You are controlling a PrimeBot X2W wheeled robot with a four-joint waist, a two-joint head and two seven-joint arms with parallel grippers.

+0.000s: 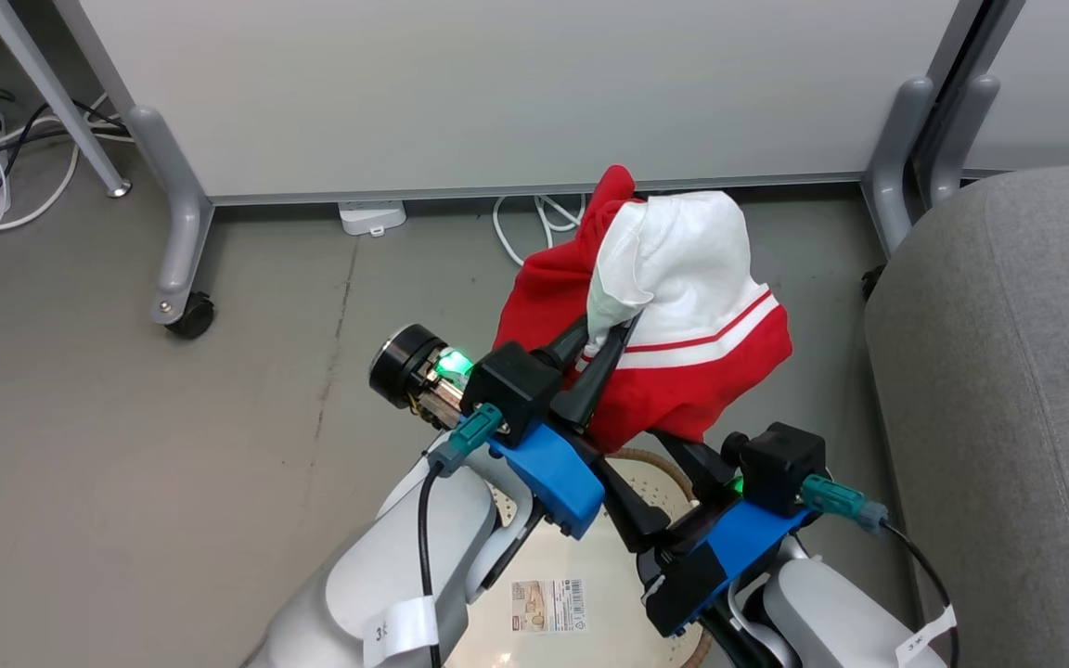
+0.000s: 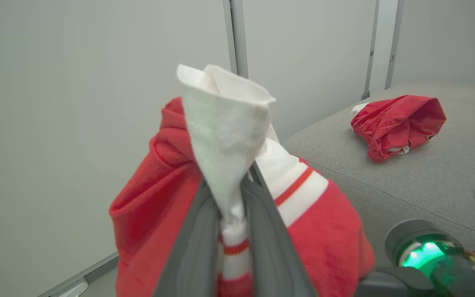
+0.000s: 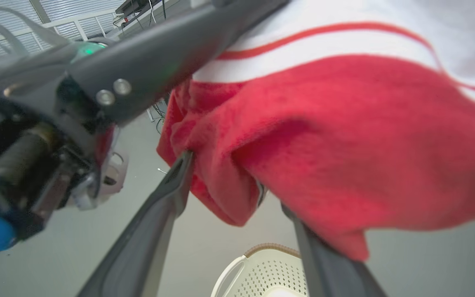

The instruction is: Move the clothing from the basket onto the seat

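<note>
Nearest, the basket [image 3: 262, 268]. Above it the right gripper [image 3: 233, 181] — fingers spread — sits under a red garment [image 1: 683, 390] the left gripper [image 1: 611, 329] pinches by its white lining [image 1: 683, 250]. Far right, another garment [image 2: 398, 121] lies on the seat [image 2: 406, 177].

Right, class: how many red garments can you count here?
2. One garment hangs pinched in the left gripper above the basket; another garment lies on the seat. The basket is partly hidden, so more may exist.

On my feed, each pale grey forearm [image 1: 377, 575] ends in a blue bracket [image 1: 548, 478], black camera block [image 1: 516, 385], teal plug [image 1: 474, 434], black cable [image 1: 423, 547] and white tag [image 1: 400, 631]. The left gripper [image 2: 230, 181] has dark grey fingers [image 2: 192, 251] with silver screws [image 3: 122, 86].
</note>
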